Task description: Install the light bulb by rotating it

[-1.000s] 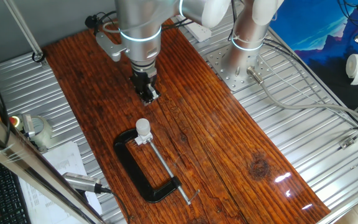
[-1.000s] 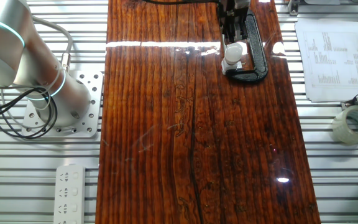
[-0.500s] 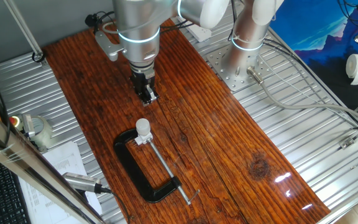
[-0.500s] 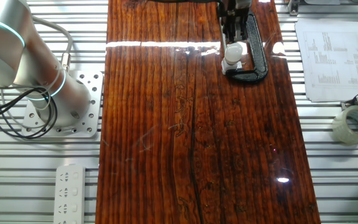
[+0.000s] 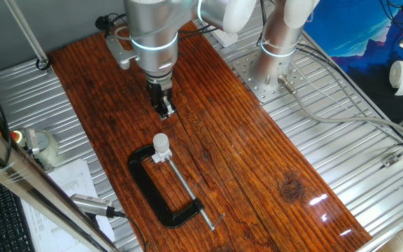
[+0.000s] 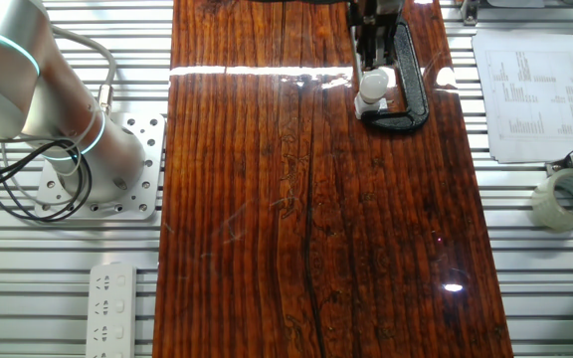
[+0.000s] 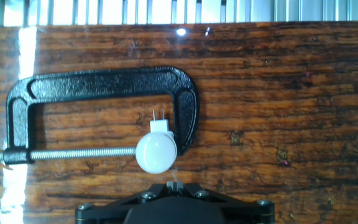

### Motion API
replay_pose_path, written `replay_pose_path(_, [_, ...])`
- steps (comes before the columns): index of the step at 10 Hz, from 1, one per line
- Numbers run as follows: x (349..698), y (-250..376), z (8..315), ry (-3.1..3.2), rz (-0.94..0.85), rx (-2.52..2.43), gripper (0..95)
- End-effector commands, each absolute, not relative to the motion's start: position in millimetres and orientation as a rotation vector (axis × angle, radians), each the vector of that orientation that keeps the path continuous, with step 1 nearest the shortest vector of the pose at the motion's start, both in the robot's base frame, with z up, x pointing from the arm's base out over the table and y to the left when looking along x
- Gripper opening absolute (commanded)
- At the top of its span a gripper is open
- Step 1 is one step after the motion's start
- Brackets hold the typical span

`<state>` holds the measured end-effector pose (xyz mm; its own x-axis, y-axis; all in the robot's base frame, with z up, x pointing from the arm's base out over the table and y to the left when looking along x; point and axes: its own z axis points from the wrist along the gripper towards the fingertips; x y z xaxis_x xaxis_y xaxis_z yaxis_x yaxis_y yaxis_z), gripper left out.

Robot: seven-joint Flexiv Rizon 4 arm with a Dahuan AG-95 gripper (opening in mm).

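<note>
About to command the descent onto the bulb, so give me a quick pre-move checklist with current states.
1. Small white round-headed light bulb upright in the black C-clamp: ok.
2. White socket block clamped in place: ok.
3. Hand apart from the bulb, not touching: ok.
4. Hand aligned over the bulb: not ok; in the fixed view it sits farther up the brown wooden board.
5. Hand open enough for the bulb head: not ok; it is closed.
6. Bulb already fully seated: cannot tell.

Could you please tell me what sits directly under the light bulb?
The light bulb stands on a small white block held in the black C-clamp. Its base and the block's centre are covered.
</note>
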<state>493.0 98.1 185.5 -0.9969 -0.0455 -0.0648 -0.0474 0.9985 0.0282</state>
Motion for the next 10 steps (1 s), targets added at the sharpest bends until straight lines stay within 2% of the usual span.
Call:
replay_pose_path(1, [490.3, 97.8, 186.9, 3.081, 0.047, -0.068, 0.0])
replay_pose_path(10, [490.9, 96.9, 185.9, 3.079, 0.055, -0.041, 0.0])
